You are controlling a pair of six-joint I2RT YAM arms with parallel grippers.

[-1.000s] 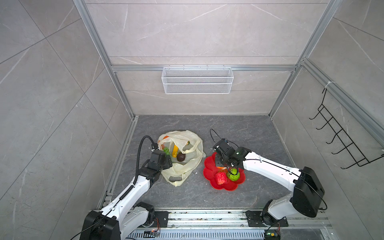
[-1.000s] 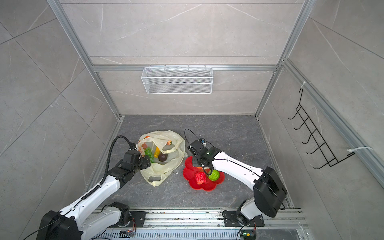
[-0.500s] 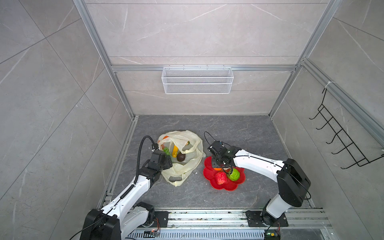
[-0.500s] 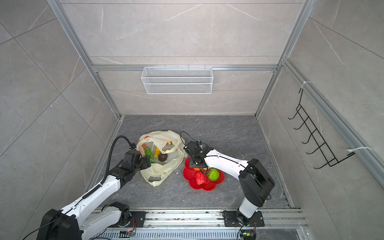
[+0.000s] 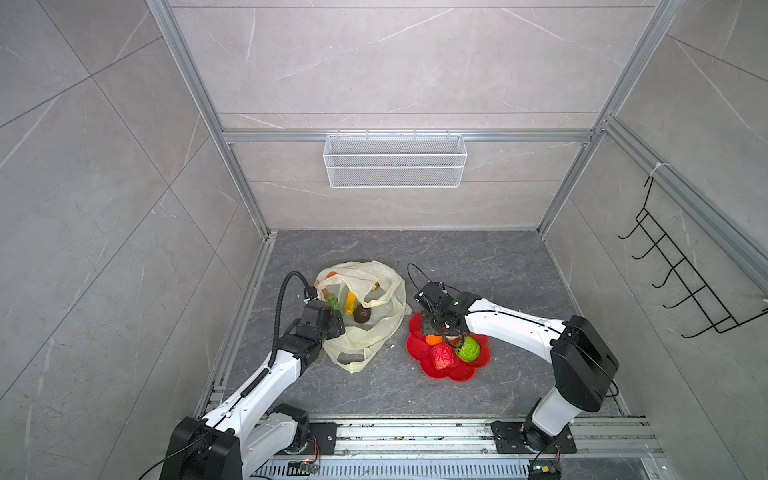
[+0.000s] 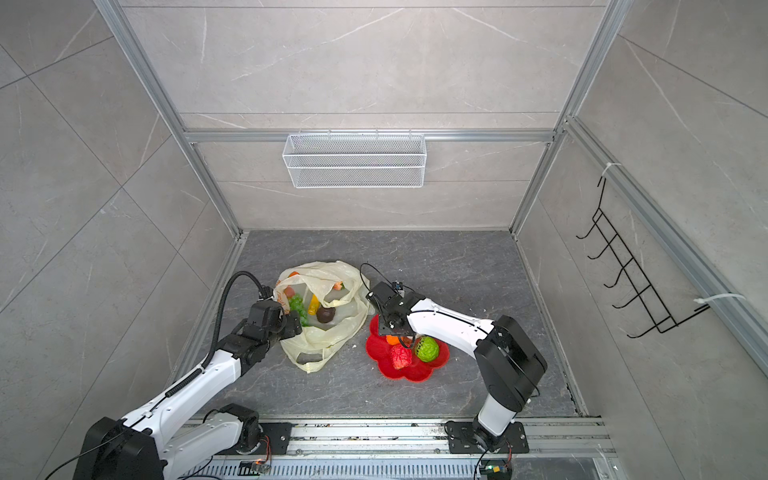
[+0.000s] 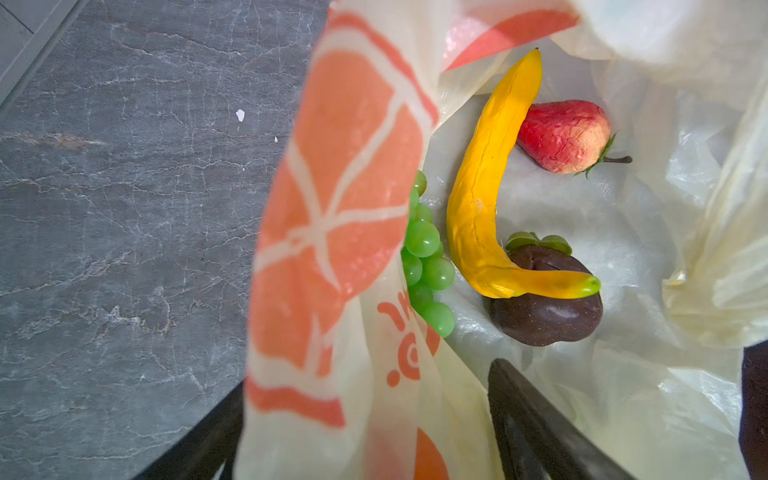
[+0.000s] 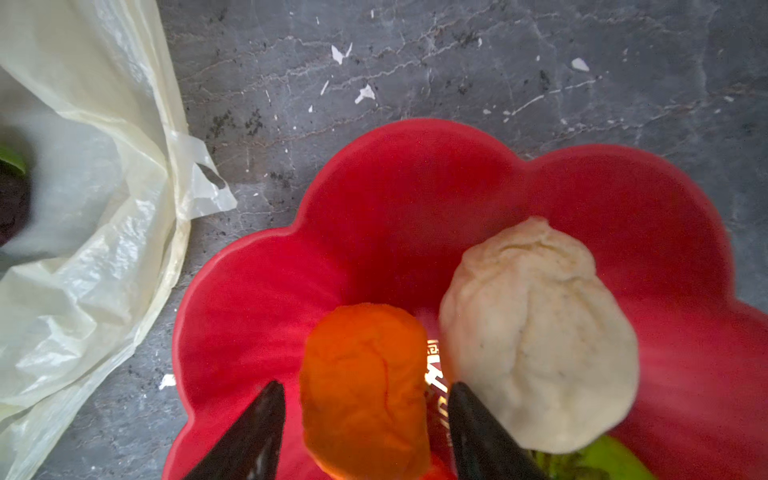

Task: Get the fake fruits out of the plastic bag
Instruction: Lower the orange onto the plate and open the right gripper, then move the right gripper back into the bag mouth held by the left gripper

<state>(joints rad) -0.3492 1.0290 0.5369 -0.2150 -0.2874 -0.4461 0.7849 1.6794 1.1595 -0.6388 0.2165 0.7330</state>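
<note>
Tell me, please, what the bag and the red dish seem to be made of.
Plastic bag: thin, translucent, glossy film; it crinkles and lets light through. Red dish: probably moulded plastic, smooth, faintly shiny, evenly scalloped rim; possibly silicone.

A glossy orange plastic fruit [image 8: 365,374] lay in a red flower-shaped plastic dish [image 8: 257,299], between the right gripper's [image 8: 365,388] black fingers [image 8: 253,432], which stood apart with a sliver of gap on each side. A cream, creased fruit [image 8: 536,332] sat just beside it. A thin pale-yellow plastic bag [image 8: 83,208] lay crumpled on the grey marbled floor [image 8: 415,62] near the dish's rim.
</note>
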